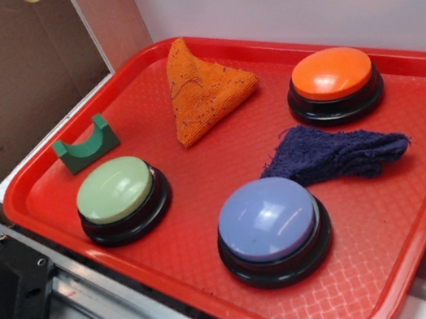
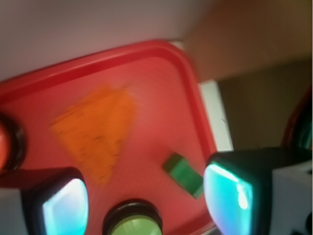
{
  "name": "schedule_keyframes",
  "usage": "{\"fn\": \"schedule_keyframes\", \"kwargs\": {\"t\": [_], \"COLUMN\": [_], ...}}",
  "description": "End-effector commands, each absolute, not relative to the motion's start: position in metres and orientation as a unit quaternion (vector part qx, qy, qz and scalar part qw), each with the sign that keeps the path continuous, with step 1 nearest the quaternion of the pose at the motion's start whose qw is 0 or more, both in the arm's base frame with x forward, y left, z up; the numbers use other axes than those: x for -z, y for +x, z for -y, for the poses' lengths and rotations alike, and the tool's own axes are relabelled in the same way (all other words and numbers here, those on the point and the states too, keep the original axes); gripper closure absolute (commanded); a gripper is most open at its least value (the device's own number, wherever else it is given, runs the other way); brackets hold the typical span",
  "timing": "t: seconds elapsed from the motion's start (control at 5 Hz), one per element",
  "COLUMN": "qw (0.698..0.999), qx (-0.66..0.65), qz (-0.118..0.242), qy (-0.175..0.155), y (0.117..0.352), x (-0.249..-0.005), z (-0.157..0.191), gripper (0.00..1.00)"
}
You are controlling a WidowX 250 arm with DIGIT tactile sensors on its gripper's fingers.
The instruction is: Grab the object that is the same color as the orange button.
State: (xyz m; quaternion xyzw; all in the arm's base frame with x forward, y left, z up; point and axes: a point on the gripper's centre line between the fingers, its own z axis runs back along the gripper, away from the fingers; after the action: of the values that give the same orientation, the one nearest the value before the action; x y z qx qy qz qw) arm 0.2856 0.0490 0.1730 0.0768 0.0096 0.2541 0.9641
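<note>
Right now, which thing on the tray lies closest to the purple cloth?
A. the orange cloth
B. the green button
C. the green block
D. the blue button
D: the purple cloth lies just behind the blue button, nearly touching it on the tray.

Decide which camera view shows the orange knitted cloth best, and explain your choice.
The exterior view: the orange knitted cloth appears sharp and whole, its folded triangle and dark flecks clear on the red tray. The wrist view shows it whole but motion-blurred.
</note>
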Motion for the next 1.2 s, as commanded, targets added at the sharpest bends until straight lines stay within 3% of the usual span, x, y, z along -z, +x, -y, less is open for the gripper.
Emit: {"fn": "schedule_keyframes", "kwargs": {"t": [0.0,0.4,0.6,0.8,1.0], "qw": [0.936,0.936,0.949,0.956,0.967], "qx": [-0.341,-0.341,-0.297,-0.270,-0.246], "qz": [0.088,0.088,0.106,0.115,0.071], "qy": [0.018,0.018,-0.008,0.002,0.004], "y": [0.245,0.245,0.279,0.312,0.315], "x": [-0.172,-0.172,-0.141,-0.135,-0.114], "z": [-0.096,-0.096,-0.091,-0.071,-0.045], "gripper": [0.00,0.00,0.00,0.00,0.00]}}
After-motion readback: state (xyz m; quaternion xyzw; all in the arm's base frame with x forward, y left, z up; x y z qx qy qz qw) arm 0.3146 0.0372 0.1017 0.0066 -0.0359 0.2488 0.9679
